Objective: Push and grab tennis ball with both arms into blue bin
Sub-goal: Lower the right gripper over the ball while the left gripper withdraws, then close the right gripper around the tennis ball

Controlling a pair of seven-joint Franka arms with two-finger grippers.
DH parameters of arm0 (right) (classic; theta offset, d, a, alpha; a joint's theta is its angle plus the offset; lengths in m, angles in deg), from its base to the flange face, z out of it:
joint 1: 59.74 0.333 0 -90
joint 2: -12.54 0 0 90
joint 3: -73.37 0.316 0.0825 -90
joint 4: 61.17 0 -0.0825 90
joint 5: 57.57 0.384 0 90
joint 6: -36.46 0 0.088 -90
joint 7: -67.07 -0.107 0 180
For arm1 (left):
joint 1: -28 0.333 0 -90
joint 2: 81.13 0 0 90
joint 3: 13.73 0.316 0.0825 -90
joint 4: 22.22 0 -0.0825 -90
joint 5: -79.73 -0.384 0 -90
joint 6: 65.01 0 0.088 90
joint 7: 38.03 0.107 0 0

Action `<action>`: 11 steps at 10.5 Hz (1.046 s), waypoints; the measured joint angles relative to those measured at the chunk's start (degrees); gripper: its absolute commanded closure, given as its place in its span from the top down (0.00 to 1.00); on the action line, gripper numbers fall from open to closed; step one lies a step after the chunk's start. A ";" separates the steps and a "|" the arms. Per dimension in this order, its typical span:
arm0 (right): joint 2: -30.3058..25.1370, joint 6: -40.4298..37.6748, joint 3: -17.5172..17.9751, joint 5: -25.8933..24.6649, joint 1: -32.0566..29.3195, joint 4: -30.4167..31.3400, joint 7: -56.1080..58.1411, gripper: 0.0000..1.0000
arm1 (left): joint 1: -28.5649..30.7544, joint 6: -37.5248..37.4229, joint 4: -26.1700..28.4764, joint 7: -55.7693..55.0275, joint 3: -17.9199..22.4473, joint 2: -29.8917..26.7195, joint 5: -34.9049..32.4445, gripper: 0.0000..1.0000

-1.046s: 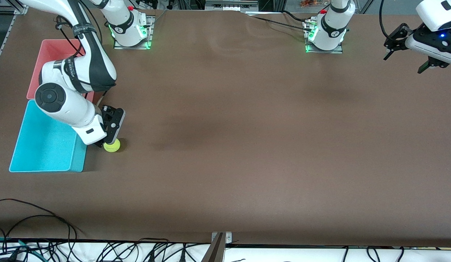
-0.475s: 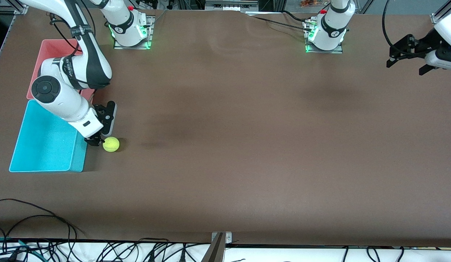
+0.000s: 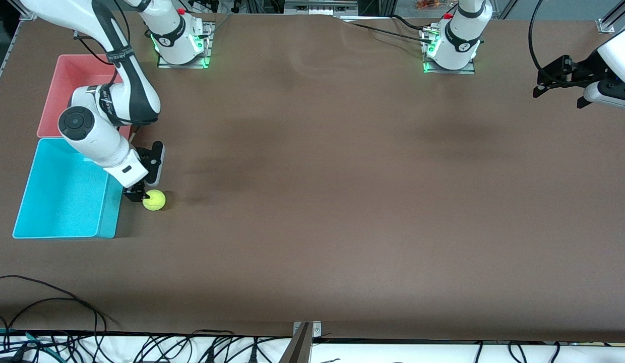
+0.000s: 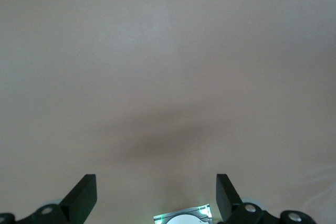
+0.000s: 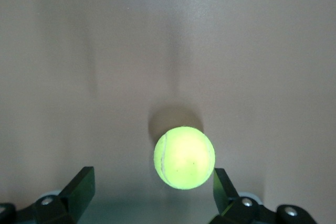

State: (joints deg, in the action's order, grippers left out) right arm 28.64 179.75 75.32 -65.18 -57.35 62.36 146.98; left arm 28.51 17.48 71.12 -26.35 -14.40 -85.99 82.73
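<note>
Tennis ball (image 3: 154, 199) sits on the desk (image 3: 342, 201), just beside the blue bin (image 3: 60, 196), on the side toward the left arm's end. Not in the bin yet. Bin looks empty afaict. Pink bin (image 3: 65, 85) sits next to it, farther from the front cam, partly covered by the right arm.

Right claw (image 3: 136, 194) is above the ball. Fingers wide open, gripping nothing. In the right wrist view the ball (image 5: 184, 157) sits between the two fingertips (image 5: 81, 184) but off-center, close to one of them. Can't tell if that one is touching.

Left claw (image 3: 559, 83) hangs in the air over the left arm's end of the desk, well apart from everything, also wide open and empty. Left wrist view shows bare desk and a bit of an arm's base. That arm is just waiting.

Handling, my guess: ball is light, fuzzy felt so decent friction for the pads, slightly squishy, not fragile. Main issue is it rolls, so any off-center nudge sends it off across the desk. Best hold is across the widest part, fingers on either side at mid-height, centered. Too high and it will prob squirt out downward.

Next, imo: center the claw on the ball and lower it before closing, then lift over the bin wall and drop. Walls are shallow, so release low or it may bounce out.
</note>
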 measured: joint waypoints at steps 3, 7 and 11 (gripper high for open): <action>1.86 3.51 -0.56 0.00 -0.02 0.17 1.06 1.00 | -1.81 -0.15 -0.18 -0.08 -0.33 0.03 -0.80 1.00; 4.15 7.91 -1.04 -0.03 -0.14 0.18 2.09 1.00 | -2.90 -0.14 -2.25 -0.19 -0.18 2.57 -1.12 1.00; 6.97 12.75 -1.22 -0.05 -1.42 0.16 4.49 1.00 | -2.58 -0.61 -3.72 -0.49 0.07 3.93 -1.13 1.00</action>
State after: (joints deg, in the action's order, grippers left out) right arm 35.61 192.50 74.10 -65.23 -58.78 62.52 151.47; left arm 25.93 16.86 67.41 -26.84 -14.33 -82.05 81.60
